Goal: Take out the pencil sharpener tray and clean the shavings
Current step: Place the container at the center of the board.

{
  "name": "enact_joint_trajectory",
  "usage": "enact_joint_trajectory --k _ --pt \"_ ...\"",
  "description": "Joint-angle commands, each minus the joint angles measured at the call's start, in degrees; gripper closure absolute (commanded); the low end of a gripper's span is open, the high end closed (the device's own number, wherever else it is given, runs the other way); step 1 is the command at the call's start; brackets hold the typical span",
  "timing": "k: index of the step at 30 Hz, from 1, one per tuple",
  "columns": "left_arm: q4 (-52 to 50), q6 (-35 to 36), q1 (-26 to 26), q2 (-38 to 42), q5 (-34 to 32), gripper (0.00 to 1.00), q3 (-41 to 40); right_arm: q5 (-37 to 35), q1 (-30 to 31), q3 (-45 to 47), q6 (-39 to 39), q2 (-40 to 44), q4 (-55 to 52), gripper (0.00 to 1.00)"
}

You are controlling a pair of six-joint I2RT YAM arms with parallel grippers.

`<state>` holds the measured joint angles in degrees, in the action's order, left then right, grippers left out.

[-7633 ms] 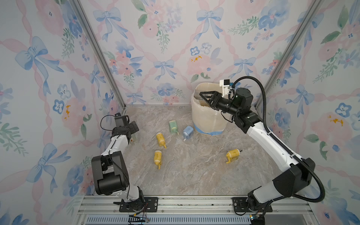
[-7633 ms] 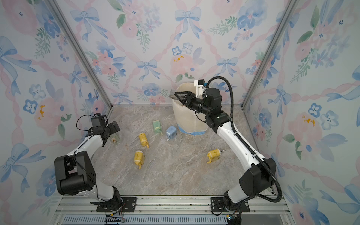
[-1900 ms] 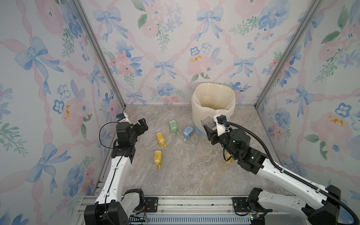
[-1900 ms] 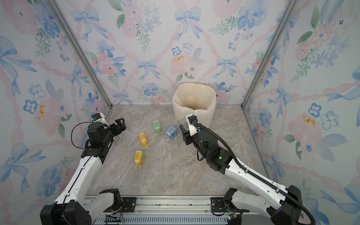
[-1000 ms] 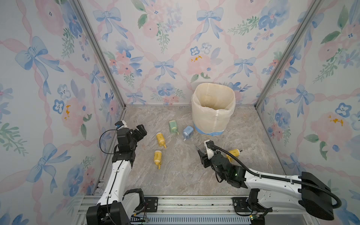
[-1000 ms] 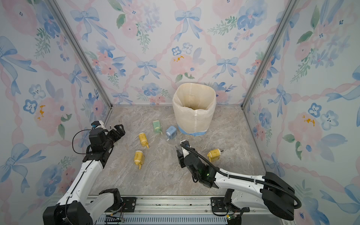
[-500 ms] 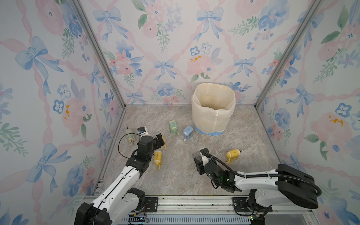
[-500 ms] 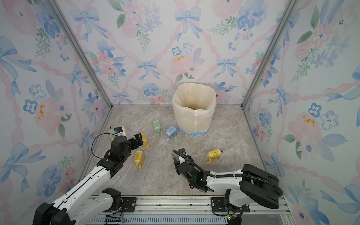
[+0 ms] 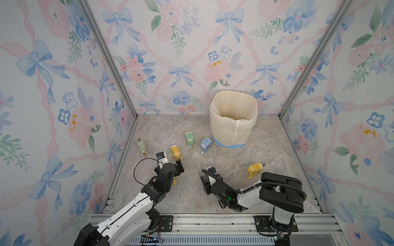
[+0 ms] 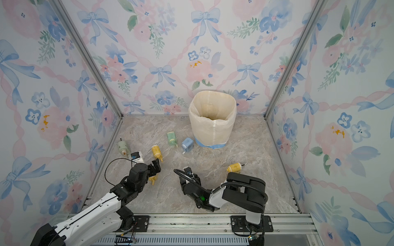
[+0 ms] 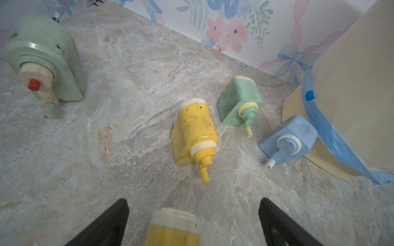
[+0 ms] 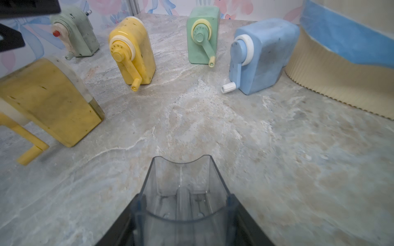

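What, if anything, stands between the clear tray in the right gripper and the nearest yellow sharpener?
Nothing visible does. In the right wrist view only bare table lies between the clear tray, held in the right gripper, and the nearest yellow sharpener. The left gripper hangs open above that sharpener, not in the gap.

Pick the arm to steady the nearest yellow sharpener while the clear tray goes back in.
Left. The open left gripper straddles the nearest yellow pencil sharpener, jaws wide on either side. The right gripper is occupied, shut on the clear tray.
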<state>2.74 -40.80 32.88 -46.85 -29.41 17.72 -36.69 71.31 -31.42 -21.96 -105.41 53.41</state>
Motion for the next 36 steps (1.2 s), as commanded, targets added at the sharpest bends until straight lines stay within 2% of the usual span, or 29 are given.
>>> enact_joint_trajectory --k 1,9,19,24,30,36 --pt "0.40 -2.15 1.12 -0.35 -2.72 0.02 -1.61 -0.86 0.32 -2.77 0.70 -3.73 9.20 0.56" --pt "0.42 -3.89 1.49 1.64 -3.03 0.02 -4.36 1.97 -2.35 -7.05 0.62 -13.01 15.84 0.54" --pt "0.42 -4.95 2.14 0.13 -2.98 0.02 -5.18 2.41 -3.52 -13.82 2.03 -19.34 14.29 0.54" --pt "0.02 -4.81 4.16 -1.09 -3.48 0.02 -4.96 2.50 -3.98 -14.37 1.13 -19.97 13.40 0.51" --pt "-0.98 -8.40 5.89 -5.10 -5.74 0.02 -5.49 2.76 -4.01 -15.38 1.04 -20.28 11.72 0.47" --pt "-1.24 -9.99 7.16 -5.06 -7.59 0.02 -6.75 1.59 -3.81 -14.81 0.96 -19.52 10.84 0.47"
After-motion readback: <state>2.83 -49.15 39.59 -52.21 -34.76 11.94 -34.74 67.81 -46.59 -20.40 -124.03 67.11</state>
